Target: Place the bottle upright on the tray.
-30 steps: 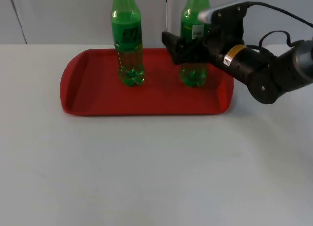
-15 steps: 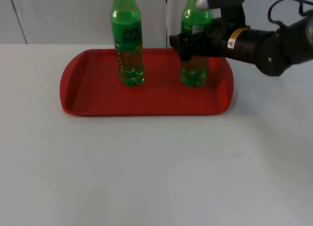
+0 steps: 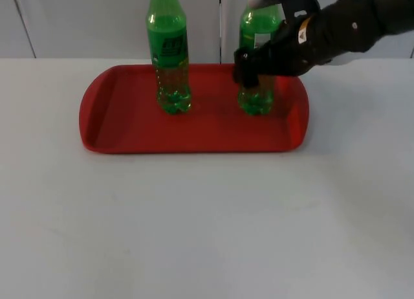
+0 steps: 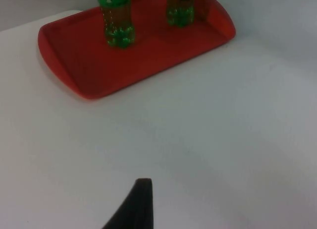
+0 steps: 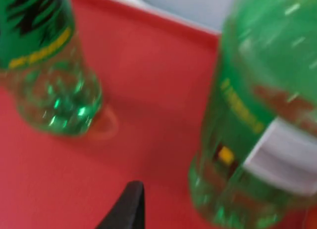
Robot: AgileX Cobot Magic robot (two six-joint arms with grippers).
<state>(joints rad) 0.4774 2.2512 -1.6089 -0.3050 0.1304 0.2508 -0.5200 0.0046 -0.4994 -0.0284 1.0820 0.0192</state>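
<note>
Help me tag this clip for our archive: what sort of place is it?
Probably a robot test bench or lab, not a kitchen: a bare white table against a plain grey wall, with just a red tray carrying two green bottles and the right gripper at the right-hand one.

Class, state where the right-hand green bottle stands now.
In the top view, the right bottle stands upright on the red tray's right half, the right gripper at it.

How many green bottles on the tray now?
2. One green plastic bottle stands upright left of centre on the red plastic tray; the other green bottle stands upright toward its right end, at the right gripper.
</note>
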